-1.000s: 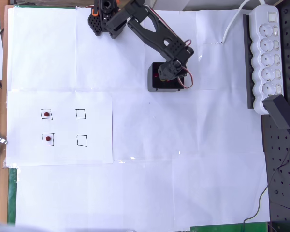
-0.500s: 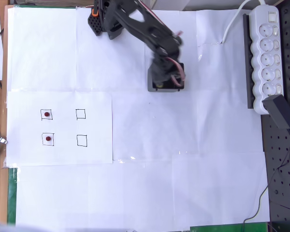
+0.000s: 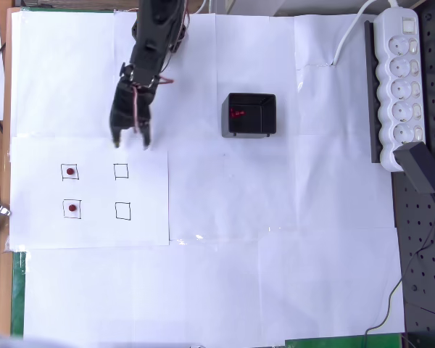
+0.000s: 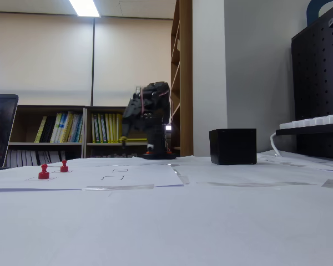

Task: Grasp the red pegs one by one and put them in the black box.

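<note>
Two red pegs (image 3: pixel 71 172) (image 3: pixel 72 208) stand in the left pair of printed squares on the paper sheet; the fixed view shows them low at left (image 4: pixel 44 172) (image 4: pixel 64 165). The black box (image 3: pixel 251 114) sits right of centre near the back, and something red (image 3: pixel 236 113) lies inside it. In the fixed view the box (image 4: pixel 232 146) hides its contents. My gripper (image 3: pixel 130 140) hangs open and empty just behind the sheet's top edge, above and right of the upper peg. The black arm (image 4: pixel 150 124) looks blurred in the fixed view.
Two empty printed squares (image 3: pixel 121 171) (image 3: pixel 123 211) lie right of the pegs. A white power strip (image 3: pixel 396 80) and a black adapter (image 3: pixel 423 168) line the right edge beside a black pegboard (image 3: pixel 424 268). A laptop (image 4: pixel 0 130) stands at far left.
The arm has swung left from over the black box to the top edge of the peg sheet. The box's inside now shows, with something red in it.
</note>
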{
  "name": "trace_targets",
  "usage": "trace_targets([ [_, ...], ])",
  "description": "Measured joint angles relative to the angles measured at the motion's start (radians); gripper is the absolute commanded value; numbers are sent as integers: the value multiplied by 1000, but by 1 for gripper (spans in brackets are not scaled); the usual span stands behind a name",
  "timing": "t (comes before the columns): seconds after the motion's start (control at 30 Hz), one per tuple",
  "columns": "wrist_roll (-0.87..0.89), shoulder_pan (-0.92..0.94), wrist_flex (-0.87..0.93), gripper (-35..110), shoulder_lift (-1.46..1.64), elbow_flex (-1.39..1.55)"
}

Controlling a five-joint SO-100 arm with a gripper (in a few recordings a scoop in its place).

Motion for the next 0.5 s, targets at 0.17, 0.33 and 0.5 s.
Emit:
trace_targets([
  [0.17, -74, 61, -302, 26, 198, -34],
  [0.33, -107, 121, -463, 26, 374, -18],
  [0.5, -163, 141, -549, 26, 534, 98],
])
